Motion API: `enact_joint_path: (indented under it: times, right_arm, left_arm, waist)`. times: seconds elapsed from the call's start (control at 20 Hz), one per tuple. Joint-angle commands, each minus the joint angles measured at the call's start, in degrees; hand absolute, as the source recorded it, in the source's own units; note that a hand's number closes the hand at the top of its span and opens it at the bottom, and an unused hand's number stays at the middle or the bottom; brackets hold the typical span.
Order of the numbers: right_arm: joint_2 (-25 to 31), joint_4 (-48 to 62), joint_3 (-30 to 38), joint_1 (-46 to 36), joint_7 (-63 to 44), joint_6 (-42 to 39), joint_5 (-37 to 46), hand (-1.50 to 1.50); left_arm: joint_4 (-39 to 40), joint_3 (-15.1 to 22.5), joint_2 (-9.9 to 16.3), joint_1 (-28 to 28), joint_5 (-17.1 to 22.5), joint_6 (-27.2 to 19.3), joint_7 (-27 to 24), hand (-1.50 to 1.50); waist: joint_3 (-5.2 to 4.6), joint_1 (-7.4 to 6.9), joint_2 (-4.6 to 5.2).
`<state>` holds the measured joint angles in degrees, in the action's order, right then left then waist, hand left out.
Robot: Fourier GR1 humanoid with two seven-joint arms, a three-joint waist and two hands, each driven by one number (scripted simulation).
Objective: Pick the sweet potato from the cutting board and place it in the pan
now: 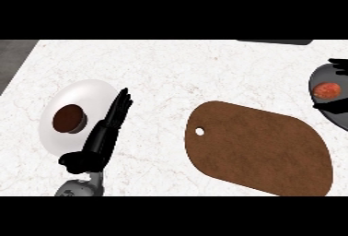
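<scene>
1. The reddish-orange, rounded sweet potato (327, 90) sits over the dark grey round pan (316, 82), far right of the brown oval wooden cutting board (262, 147), so it has left the board.
2. The black right hand (334, 105) has fingers above and below the potato, spread open and clear of it, likely just after letting go.
3. The black left hand (108, 126), fingers straight, rests left of the board, beside a white plate (92, 92) that carries a dark brown round piece (68, 118).
</scene>
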<state>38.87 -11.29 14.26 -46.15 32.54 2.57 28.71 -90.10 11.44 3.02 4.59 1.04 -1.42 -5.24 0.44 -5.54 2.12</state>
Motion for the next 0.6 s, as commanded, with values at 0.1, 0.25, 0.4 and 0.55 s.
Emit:
enact_joint_path:
  times: [0.1, 0.25, 0.4, 0.55]
  right_arm:
    - [-1.7, 1.3, 7.2, -0.8, 6.5, -0.4, -7.0, -1.5]
    - [0.5, 2.1, 10.7, -3.0, 6.7, -5.2, -10.5, -1.5]
    - [4.5, 3.7, 12.0, -1.5, 7.9, -12.5, -11.9, -1.5]
    - [8.5, 5.3, 14.7, 0.4, 8.3, -20.2, -14.6, -1.5]
  left_arm:
    - [0.2, -0.1, 0.1, -1.6, -0.5, -0.3, -1.4, 0.0]
    - [-0.5, -0.5, -0.8, 1.0, -0.4, -1.3, 1.0, 0.0]
    - [1.6, -1.7, -0.3, 1.2, 0.0, -0.8, -0.9, 0.0]
    - [-1.0, 0.1, -0.7, -2.2, -0.6, -1.1, -0.8, 0.0]
  waist:
    - [0.16, 0.6, -0.02]
    - [0.07, 1.41, -0.34]
    - [-0.01, 2.21, -0.3]
    - [0.04, 2.44, -0.69]
